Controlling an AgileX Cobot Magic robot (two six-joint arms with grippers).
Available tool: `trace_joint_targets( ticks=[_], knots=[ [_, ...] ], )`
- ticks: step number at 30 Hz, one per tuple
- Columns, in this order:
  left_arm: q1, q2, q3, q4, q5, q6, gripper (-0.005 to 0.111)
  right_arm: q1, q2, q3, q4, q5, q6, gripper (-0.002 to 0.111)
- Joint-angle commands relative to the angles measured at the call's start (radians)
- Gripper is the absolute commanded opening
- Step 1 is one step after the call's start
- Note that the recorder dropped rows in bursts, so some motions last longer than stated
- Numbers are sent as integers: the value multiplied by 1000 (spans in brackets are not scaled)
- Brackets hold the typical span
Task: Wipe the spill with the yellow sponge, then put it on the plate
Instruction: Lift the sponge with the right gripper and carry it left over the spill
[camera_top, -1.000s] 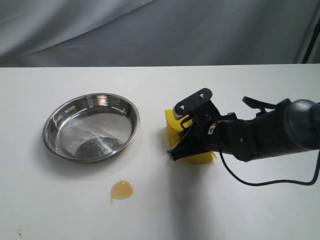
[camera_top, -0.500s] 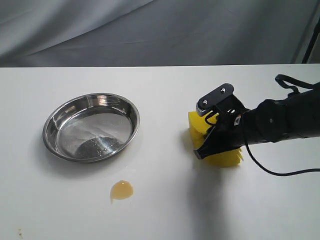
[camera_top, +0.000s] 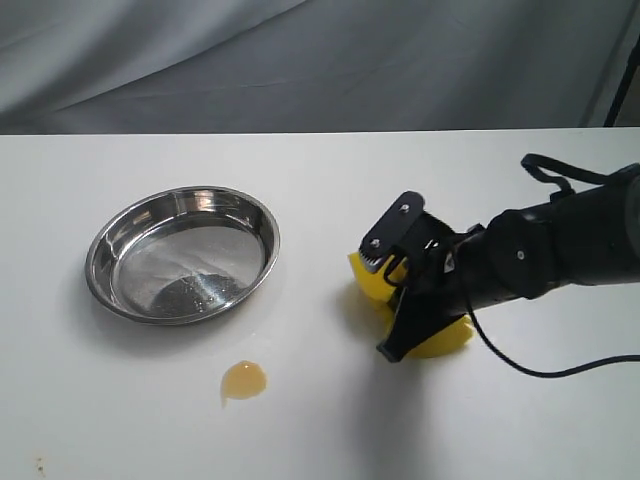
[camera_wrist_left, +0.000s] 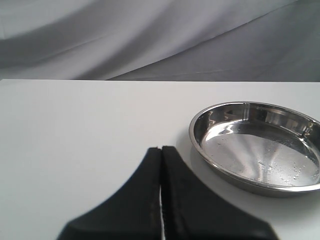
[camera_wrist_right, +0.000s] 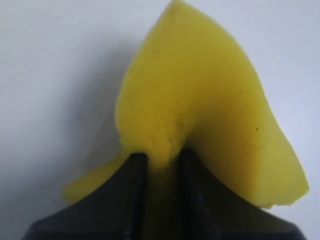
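My right gripper (camera_top: 398, 308) is shut on the yellow sponge (camera_top: 365, 279), squeezing it into a fold just above the white table, right of centre. In the right wrist view the sponge (camera_wrist_right: 200, 105) bulges out past both black fingers (camera_wrist_right: 130, 170), pinched between them. The amber spill (camera_top: 243, 380) lies on the table to the lower left of the sponge, untouched and apart from it. The steel plate (camera_top: 107, 292) sits at the left, empty. The left wrist view shows my left gripper (camera_wrist_left: 161, 150) shut with nothing in it, beside the plate (camera_wrist_left: 200, 150).
The white table (camera_top: 320, 160) ends at a grey cloth backdrop behind. A black cable (camera_top: 545, 370) loops from the right arm over the table. A few tiny brown specks (camera_top: 40, 464) lie near the front left corner.
The right gripper carried the squeezed sponge first to the right, then back left and down toward the front. The spill, plate and left gripper have not moved.
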Motion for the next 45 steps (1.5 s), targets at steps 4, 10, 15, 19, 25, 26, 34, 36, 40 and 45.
trace_joint_targets(
  ticks=[4,10,15,19,25,26,34,36,40,45],
  knots=[
    [2,-2,-6,2,-8,-9,0,187,9,8,-4,92,-28,0],
    [2,-2,-6,2,-8,-9,0,310,9,8,-2,82,-25,0],
    [2,-2,-6,2,-8,-9,0,373,9,-23,30,72,-24,0],
    [2,-2,-6,2,-8,-9,0,408,9,-95,56,124,-24,0],
    [2,-2,-6,2,-8,-9,0,418,9,-190,56,220,-26,0],
    [2,-2,-6,2,-8,-9,0,418,9,-191,56,215,-26,0],
    [2,-2,-6,2,-8,-9,0,419,2,-191,31,158,-28,0],
    [2,-2,-6,2,-8,-9,0,423,2,-191,29,138,-28,0],
    [2,-2,-6,2,-8,-9,0,455,2,-191,29,87,-35,0],
    [2,-2,-6,2,-8,-9,0,507,35,-191,29,32,-45,0]
  ],
)
